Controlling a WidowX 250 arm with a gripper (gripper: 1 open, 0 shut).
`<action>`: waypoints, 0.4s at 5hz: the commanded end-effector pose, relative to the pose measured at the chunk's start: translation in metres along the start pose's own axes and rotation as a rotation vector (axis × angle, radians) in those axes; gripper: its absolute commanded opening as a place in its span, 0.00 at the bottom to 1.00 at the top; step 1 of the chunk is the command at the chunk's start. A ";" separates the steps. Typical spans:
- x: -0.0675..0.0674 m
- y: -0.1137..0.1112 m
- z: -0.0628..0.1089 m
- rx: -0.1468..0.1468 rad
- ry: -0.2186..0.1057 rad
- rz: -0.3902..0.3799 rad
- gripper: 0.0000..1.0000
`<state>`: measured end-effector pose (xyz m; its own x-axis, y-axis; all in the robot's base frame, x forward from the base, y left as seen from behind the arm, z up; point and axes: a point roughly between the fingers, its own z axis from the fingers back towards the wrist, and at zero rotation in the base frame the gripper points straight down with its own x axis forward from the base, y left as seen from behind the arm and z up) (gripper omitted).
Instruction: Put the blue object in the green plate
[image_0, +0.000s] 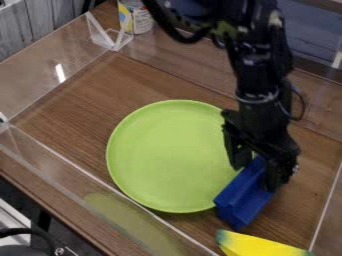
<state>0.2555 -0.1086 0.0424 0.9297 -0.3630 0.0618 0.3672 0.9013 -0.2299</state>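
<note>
The green plate (160, 155) lies flat on the wooden table, left of centre. The blue object (245, 197) lies at the plate's right edge, slanting up to the right, its lower end touching or overlapping the rim. My gripper (262, 165) points down over the block's upper end. Its black fingers (238, 152) are spread open, one on each side of the block, and that end of the block is hidden behind them. Nothing is lifted.
A yellow object (261, 243) lies at the bottom right corner near the front edge. Clear plastic walls (54, 70) box in the table. At the back left stand a clear holder (107, 35) and a bottle (126, 16).
</note>
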 end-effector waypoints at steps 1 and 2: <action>0.009 -0.002 0.001 0.010 -0.029 -0.008 0.00; 0.009 0.004 0.010 0.011 -0.041 0.001 0.00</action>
<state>0.2575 -0.1072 0.0382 0.9361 -0.3487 0.0470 0.3498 0.9080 -0.2307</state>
